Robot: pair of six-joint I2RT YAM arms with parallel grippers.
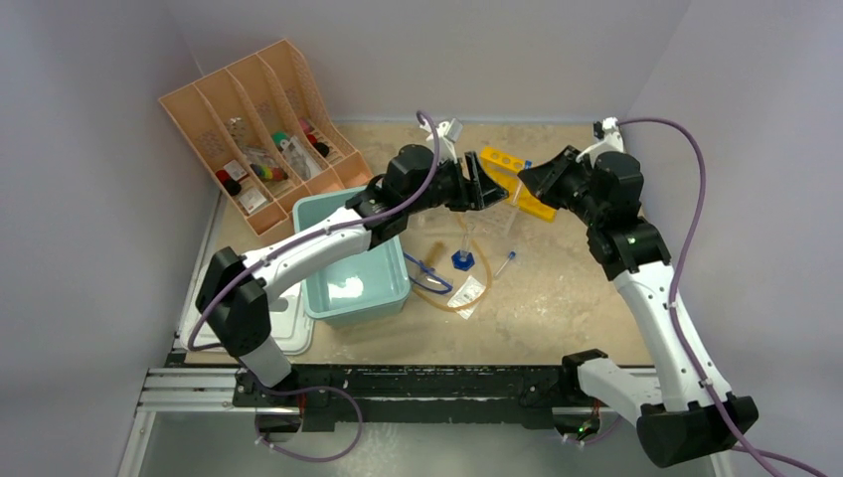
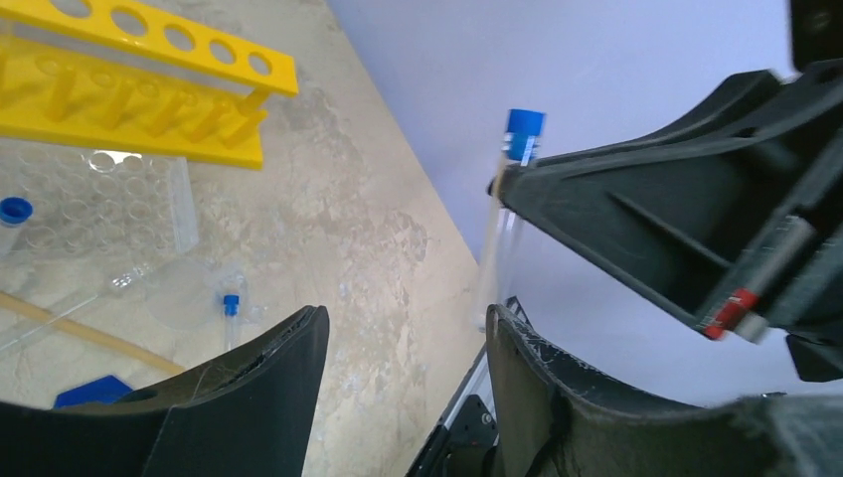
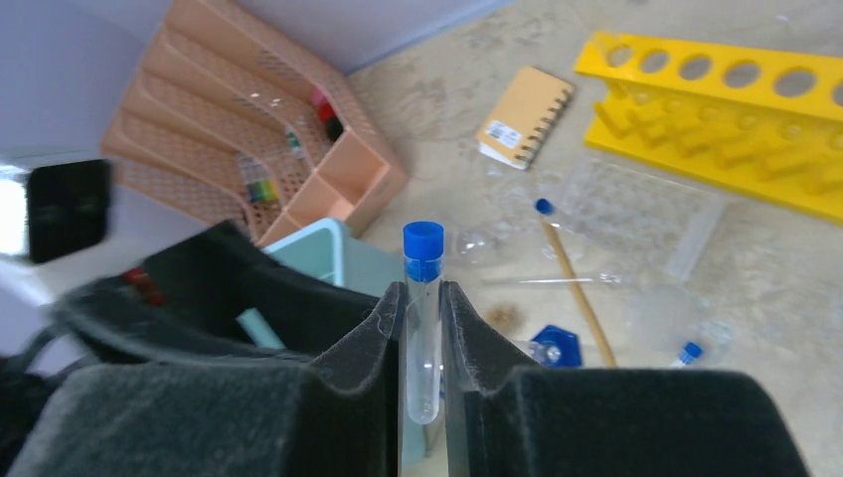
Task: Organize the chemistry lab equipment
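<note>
Test tube: being pinched upright by the right tool.
Left tool: gaping empty beside it.
Remaining: cylinder, tubing, goggles lying loose below both tools.

Tight at centre: left claw gapes, right claw with its tube right at its mouth, rack close behind. Underneath, cylinder stands up, goggles beside it; tub walls the left. Near-right worktop lies open.
</note>
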